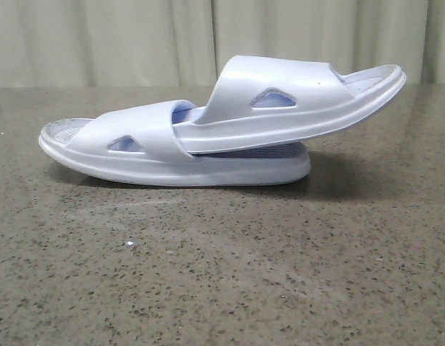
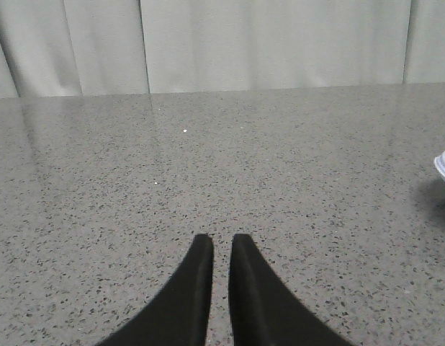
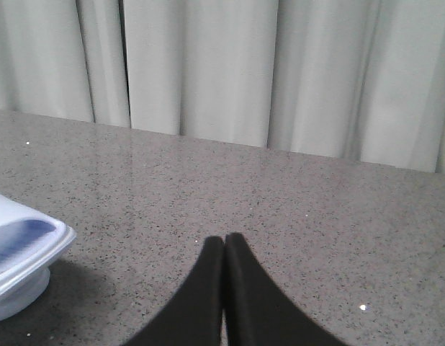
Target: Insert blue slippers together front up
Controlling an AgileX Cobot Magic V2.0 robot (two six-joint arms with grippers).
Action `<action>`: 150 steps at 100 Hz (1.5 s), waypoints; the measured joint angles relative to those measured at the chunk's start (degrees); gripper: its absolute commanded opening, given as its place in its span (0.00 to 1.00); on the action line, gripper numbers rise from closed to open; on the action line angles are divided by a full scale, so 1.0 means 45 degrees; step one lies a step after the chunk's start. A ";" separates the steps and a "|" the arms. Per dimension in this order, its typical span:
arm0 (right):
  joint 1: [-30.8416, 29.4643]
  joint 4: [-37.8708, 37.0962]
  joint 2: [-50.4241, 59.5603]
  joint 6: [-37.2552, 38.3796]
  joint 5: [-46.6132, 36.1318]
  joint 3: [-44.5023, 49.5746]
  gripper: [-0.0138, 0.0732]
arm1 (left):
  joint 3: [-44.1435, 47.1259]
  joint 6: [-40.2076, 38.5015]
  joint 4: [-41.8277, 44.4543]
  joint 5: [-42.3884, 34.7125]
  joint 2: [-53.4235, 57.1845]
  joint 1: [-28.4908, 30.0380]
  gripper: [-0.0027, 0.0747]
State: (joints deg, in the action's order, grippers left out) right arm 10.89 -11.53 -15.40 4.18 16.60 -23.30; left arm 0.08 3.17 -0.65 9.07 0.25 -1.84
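Two blue slippers (image 1: 222, 122) mid-desk, nested: lower slide (image 1: 136, 155) flat on the speckled stone desk (image 1: 222, 274), upper slide (image 1: 302, 101) pushed under its strap, tilted up to the right. Smooth moulded foam, triangular cut-outs, ribbed footbed. Left fingers (image 2: 221, 295) hovering low, slim gap, holding nothing. Right fingers (image 3: 224, 288) clenched, empty, beside the slippers' end.
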 measured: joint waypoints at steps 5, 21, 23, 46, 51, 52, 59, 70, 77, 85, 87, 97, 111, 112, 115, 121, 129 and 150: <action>-0.0078 -0.0022 0.0021 0.0000 -0.0025 0.0116 0.04 | 0.0000 0.0000 0.0000 0.0000 0.0000 0.0000 0.06; -0.0801 0.0290 0.0234 0.0000 -0.0898 0.1006 0.04 | 0.0000 0.0000 0.0000 0.0000 0.0000 0.0000 0.06; -0.0957 0.0374 0.0307 0.0000 -0.1027 0.1166 0.04 | 0.0000 0.0000 0.0000 0.0000 0.0000 0.0000 0.06; -0.1960 0.0926 0.1921 0.0000 -0.1726 0.2991 0.04 | 0.0000 0.0000 0.0000 0.0000 0.0000 0.0000 0.06; -0.1960 0.1009 0.2399 0.0000 -0.1756 0.3422 0.04 | 0.0000 0.0000 0.0000 0.0000 0.0000 0.0000 0.06; -0.1960 0.1044 0.2467 0.0000 -0.1756 0.3474 0.04 | 0.0000 0.0000 0.0000 0.0000 0.0000 0.0000 0.06; -0.1960 0.1215 0.3142 0.0000 -0.1817 0.3926 0.04 | 0.0000 0.0000 0.0000 0.0000 0.0000 0.0000 0.06; -0.1970 0.1400 0.3501 0.0000 -0.2080 0.4671 0.04 | 0.0000 0.0000 0.0000 0.0000 0.0000 0.0000 0.06; -0.1970 0.1499 0.3531 0.0000 -0.2384 0.5072 0.04 | 0.0000 0.0000 0.0000 0.0000 0.0000 0.0000 0.06; -0.1989 0.1682 0.3539 0.0000 -0.2672 0.5319 0.04 | 0.0000 0.0000 0.0000 0.0000 0.0000 0.0000 0.06; -0.1989 0.1719 0.3539 0.0000 -0.2791 0.5319 0.04 | 0.0000 0.0000 0.0000 0.0000 0.0000 0.0000 0.06; -0.1989 0.1889 0.3539 0.0000 -0.3317 0.5319 0.04 | 0.0000 0.0000 0.0000 0.0000 0.0000 0.0000 0.06; -0.1989 0.1950 0.3539 0.0022 -0.3353 0.5319 0.04 | 0.0000 0.0000 0.0000 0.0000 0.0000 0.0000 0.06; -0.1989 0.1950 0.3539 0.0022 -0.3353 0.5319 0.04 | 0.0000 0.0000 0.0000 0.0000 0.0000 0.0000 0.06; -0.1989 0.1970 0.3539 0.0022 -0.3353 0.5319 0.04 | 0.0000 0.0000 0.0000 0.0000 0.0000 0.0000 0.06; -0.1989 0.1970 0.3539 0.0022 -0.3353 0.5319 0.04 | 0.0000 0.0000 0.0000 0.0000 0.0000 0.0000 0.06; -0.1989 0.1970 0.3539 0.0022 -0.3353 0.5319 0.04 | 0.0000 0.0000 0.0000 0.0000 0.0000 0.0000 0.06; -0.1989 0.1970 0.3539 0.0022 -0.3353 0.5319 0.04 | 0.0000 0.0000 0.0000 0.0000 0.0000 0.0000 0.06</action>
State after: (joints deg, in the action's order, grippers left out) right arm 1.93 -2.66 0.52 4.28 1.51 0.64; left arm 0.08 3.17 -0.65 9.07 0.25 -1.84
